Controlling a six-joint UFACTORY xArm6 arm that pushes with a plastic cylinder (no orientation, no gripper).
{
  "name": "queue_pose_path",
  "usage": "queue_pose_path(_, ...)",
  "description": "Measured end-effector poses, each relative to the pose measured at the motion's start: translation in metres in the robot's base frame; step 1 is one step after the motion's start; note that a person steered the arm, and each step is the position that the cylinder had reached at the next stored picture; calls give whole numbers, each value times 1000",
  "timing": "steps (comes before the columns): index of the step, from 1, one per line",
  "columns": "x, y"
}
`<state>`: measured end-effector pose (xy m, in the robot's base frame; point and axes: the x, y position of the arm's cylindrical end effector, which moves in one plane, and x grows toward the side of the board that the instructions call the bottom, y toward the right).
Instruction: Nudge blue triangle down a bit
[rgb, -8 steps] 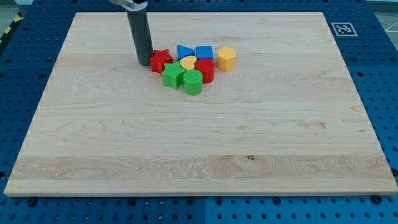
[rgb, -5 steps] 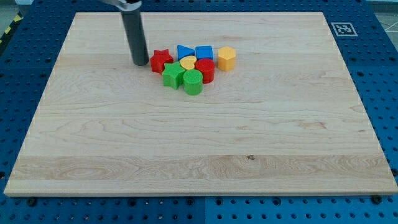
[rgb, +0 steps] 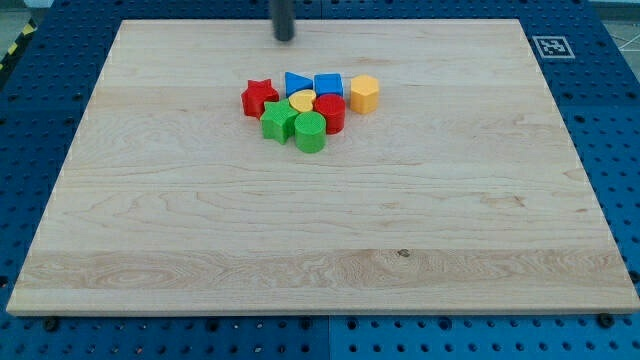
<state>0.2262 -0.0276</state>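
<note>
The blue triangle (rgb: 296, 83) sits at the top of a tight cluster near the board's top centre. A blue cube (rgb: 328, 85) is at its right and a red star (rgb: 259, 97) at its lower left. A yellow flat block (rgb: 302, 100) lies just below it. My tip (rgb: 285, 38) is near the board's top edge, above the blue triangle and slightly to its left, apart from all blocks.
In the same cluster are a yellow hexagon (rgb: 364, 93), a red cylinder (rgb: 330, 112), a green star-like block (rgb: 278, 121) and a green cylinder (rgb: 310, 132). A fiducial marker (rgb: 550, 46) is at the board's top right corner.
My tip has moved from beside the red star's left up and to the right, to near the board's top edge. No block has moved.
</note>
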Motion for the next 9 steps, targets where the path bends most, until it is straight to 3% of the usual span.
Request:
queue_pose_path(2,77,95)
queue_pose_path(4,112,139)
queue_pose_path(6,120,142)
queue_pose_path(9,100,140)
